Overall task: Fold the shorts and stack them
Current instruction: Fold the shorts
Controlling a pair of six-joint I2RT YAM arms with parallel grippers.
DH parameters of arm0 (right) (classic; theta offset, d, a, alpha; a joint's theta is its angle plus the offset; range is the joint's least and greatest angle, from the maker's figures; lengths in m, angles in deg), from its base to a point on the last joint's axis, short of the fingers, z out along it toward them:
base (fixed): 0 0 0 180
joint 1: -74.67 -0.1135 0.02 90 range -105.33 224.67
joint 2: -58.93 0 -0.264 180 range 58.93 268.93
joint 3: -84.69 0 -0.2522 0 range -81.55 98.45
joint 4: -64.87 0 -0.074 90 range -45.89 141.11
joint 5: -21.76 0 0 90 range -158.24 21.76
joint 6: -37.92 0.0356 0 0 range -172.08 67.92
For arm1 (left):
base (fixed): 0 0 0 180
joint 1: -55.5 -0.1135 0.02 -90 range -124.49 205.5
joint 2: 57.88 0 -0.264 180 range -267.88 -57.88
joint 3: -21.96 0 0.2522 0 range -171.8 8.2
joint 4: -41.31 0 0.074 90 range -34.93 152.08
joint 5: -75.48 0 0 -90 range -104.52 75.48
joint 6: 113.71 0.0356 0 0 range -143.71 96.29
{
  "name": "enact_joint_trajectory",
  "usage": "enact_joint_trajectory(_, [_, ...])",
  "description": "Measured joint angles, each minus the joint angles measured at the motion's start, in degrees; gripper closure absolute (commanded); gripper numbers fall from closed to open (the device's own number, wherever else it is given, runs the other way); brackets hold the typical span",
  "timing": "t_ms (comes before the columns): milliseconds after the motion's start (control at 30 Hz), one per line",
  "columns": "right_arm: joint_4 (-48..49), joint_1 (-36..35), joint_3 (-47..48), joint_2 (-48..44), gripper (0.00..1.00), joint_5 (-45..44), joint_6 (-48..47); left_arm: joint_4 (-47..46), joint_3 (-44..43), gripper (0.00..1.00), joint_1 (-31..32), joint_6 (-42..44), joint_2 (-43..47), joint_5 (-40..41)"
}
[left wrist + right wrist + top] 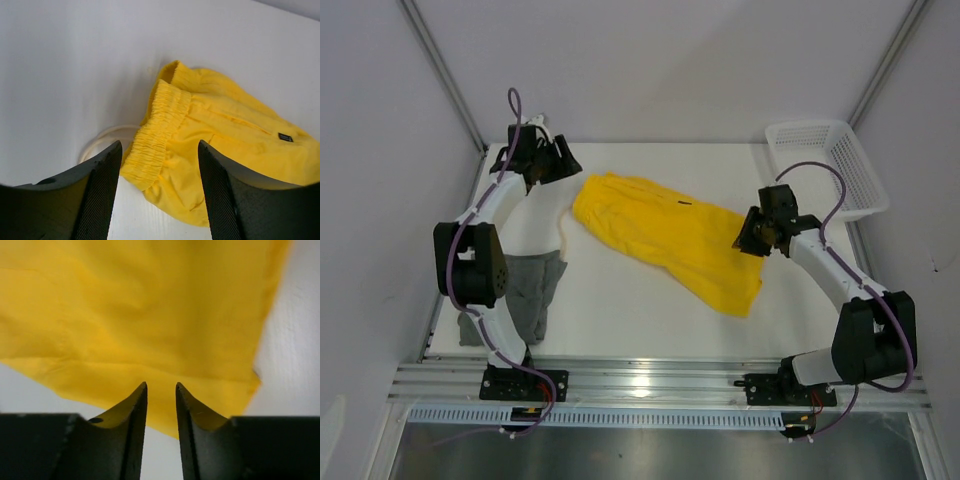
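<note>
The yellow shorts (665,240) lie spread flat across the middle of the table, waistband toward the far left. The dark grey shorts (535,290) lie folded at the near left, partly under the left arm. My left gripper (568,165) hovers open and empty just beyond the waistband; in the left wrist view the elastic waistband (165,125) lies between and ahead of its wide-apart fingers (102,195). My right gripper (747,240) is over the shorts' right leg edge; in the right wrist view its jaws (161,387) stand a narrow gap apart above the yellow cloth (140,305), holding nothing.
A white mesh basket (825,165) stands at the far right corner. A white drawstring (107,136) loops on the table beside the waistband. A small dark tag (285,136) sits on the yellow cloth. Grey walls close in the table.
</note>
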Motion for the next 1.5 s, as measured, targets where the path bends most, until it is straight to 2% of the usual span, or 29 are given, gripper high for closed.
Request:
enact_joint_trajectory(133, [12.0,1.2,-0.1,4.2,0.80,13.1,1.1,-3.5,2.1,0.36,0.2,-2.6,0.9,-4.1])
enact_joint_trajectory(167, [15.9,1.2,-0.1,5.8,0.87,16.0,2.0,-3.9,2.2,0.36,0.2,-3.3,0.7,-5.5])
enact_joint_trajectory(233, [22.2,0.7,1.1,10.2,0.92,21.7,3.8,-5.4,2.2,0.37,0.6,-4.8,0.0,-8.4])
enact_joint_trajectory(267, [24.7,0.3,2.3,12.6,1.00,23.8,4.7,-6.3,2.2,0.37,0.8,-5.6,-0.5,-9.7])
enact_joint_trajectory(600, [49.5,-3.8,14.4,33.5,1.00,36.4,14.6,-19.6,2.1,0.40,2.2,-16.8,-11.3,-20.2])
enact_joint_trajectory(800, [57.4,-6.0,27.0,48.4,1.00,38.5,20.0,-24.3,-0.7,0.42,2.7,-21.8,-20.6,-21.0])
enact_joint_trajectory(1000, [61.0,-7.6,38.1,61.1,1.00,37.1,25.3,-28.5,-3.0,0.42,3.2,-26.1,-25.1,-19.1])
enact_joint_trajectory(1133, [60.8,-7.4,41.2,66.5,1.00,33.9,27.8,-30.3,-3.2,0.42,3.8,-27.3,-25.4,-16.7])
enact_joint_trajectory(1233, [60.8,-6.9,41.7,67.1,1.00,32.3,28.9,-30.3,-3.3,0.42,4.5,-27.1,-25.4,-14.7])
enact_joint_trajectory(1300, [60.7,-6.5,42.0,67.1,0.97,31.6,28.7,-30.2,-3.3,0.42,5.1,-26.4,-25.3,-13.6])
enact_joint_trajectory(1333, [60.5,-6.3,42.1,67.1,0.89,31.4,28.5,-29.9,-3.3,0.41,5.4,-25.8,-25.1,-12.9])
enact_joint_trajectory(1400, [59.3,-5.8,42.4,67.1,0.82,31.3,27.5,-28.3,-3.2,0.40,5.9,-24.4,-24.1,-11.8])
enact_joint_trajectory(1433, [58.7,-5.6,42.6,66.9,0.71,31.3,26.5,-27.2,-3.0,0.40,6.2,-23.6,-23.2,-11.1])
enact_joint_trajectory(1500, [56.8,-5.5,42.7,65.8,0.62,31.5,24.8,-25.2,-1.8,0.39,6.8,-21.9,-20.6,-9.6])
